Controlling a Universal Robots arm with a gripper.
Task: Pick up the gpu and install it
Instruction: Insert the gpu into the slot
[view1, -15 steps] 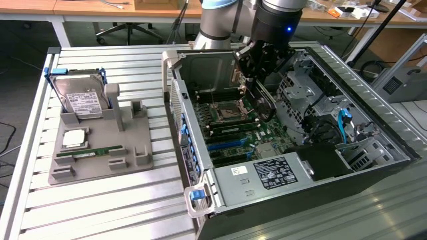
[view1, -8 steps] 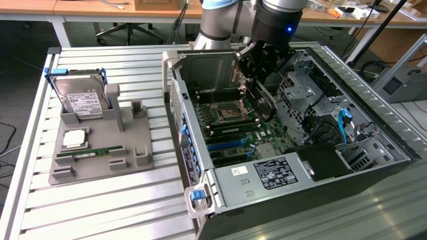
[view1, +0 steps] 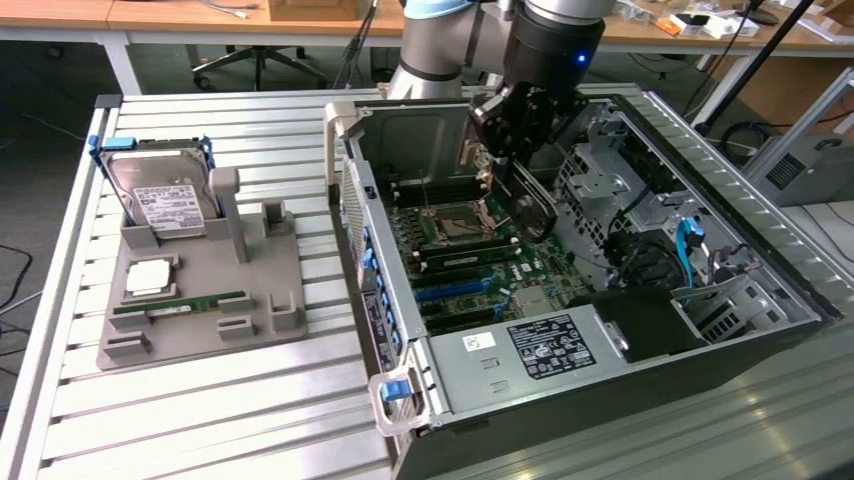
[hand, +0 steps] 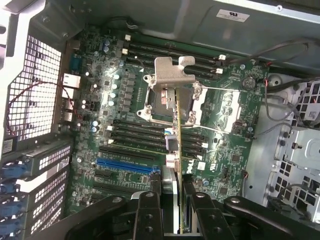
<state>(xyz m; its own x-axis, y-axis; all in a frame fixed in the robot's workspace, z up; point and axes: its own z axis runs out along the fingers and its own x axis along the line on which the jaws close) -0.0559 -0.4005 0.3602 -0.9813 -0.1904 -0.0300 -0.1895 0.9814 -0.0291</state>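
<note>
Over the open computer case (view1: 747, 250), my gripper (view1: 511, 150) is shut on the gpu (view1: 525, 205), a green card with a black cooler, held on edge above the motherboard (view1: 461, 240). In the wrist view the gpu (hand: 174, 75) appears edge-on, its silver bracket at the far end, hanging over the CPU socket (hand: 165, 102). The black fingers (hand: 148, 210) clamp it from both sides, the gripper (hand: 172, 190) centred on the card. A blue expansion slot (hand: 127, 164) lies on the board beside the card's line, apart from it.
A grey fixture (view1: 267, 300) on the slatted metal table (view1: 200, 420) holds a silver hard drive (view1: 160, 205), a small chip (view1: 147, 278) and a green memory stick (view1: 180, 303). Inside the case are the power supply (view1: 534, 350), drive cages (view1: 627, 190) and loose cables (hand: 280, 105).
</note>
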